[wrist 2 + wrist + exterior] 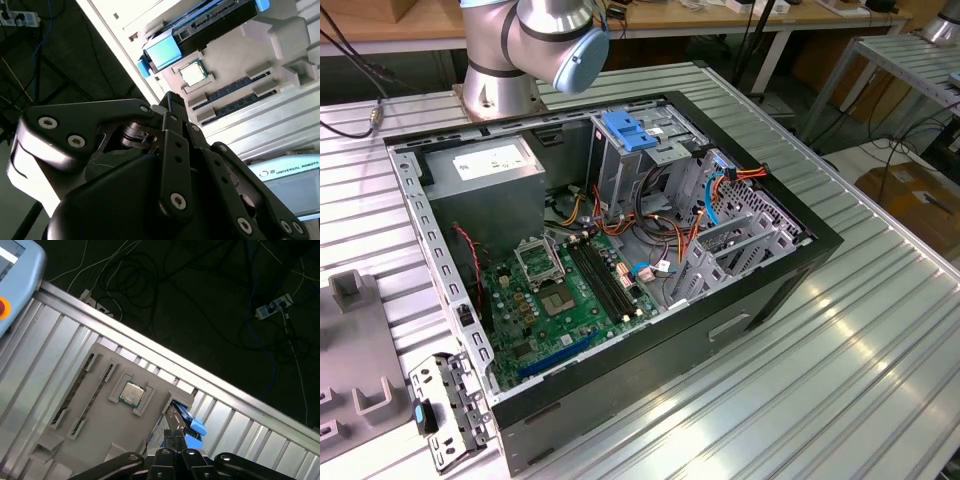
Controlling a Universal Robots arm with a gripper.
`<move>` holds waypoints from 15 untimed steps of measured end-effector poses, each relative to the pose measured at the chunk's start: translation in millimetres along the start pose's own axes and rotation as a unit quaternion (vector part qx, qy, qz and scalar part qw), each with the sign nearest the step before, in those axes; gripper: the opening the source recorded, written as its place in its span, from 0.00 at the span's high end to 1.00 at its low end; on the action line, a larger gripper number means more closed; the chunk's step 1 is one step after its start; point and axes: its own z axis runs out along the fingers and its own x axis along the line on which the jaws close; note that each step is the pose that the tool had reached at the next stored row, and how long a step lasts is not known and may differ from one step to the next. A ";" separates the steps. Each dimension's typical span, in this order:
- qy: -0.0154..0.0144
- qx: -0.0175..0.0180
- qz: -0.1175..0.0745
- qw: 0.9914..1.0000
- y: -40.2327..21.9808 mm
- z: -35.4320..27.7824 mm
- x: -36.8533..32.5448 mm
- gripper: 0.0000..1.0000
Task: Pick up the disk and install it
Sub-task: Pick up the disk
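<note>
disk (210, 22) on pale tray (235, 60), long axis perpendicular to table (280, 117) edge, closed empty gripper (169, 100) nearby

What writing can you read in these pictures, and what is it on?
White label on the power supply: print too small to read.
Teach pendant: one line of maker's lettering, left unquoted.
Motherboard: markings too small to read.
Disk: no legible text.
</note>
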 end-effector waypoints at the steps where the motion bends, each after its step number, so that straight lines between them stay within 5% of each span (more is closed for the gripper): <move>1: -0.001 0.000 0.018 1.000 0.0 0.1 0.0 0.89; 6: -0.003 0.001 0.064 0.998 0.0 0.3 0.0 0.89; 8: -0.005 0.001 0.090 0.996 -0.4 1.5 0.1 0.89; 15: -0.006 0.002 0.113 0.994 -10.5 6.1 2.5 0.89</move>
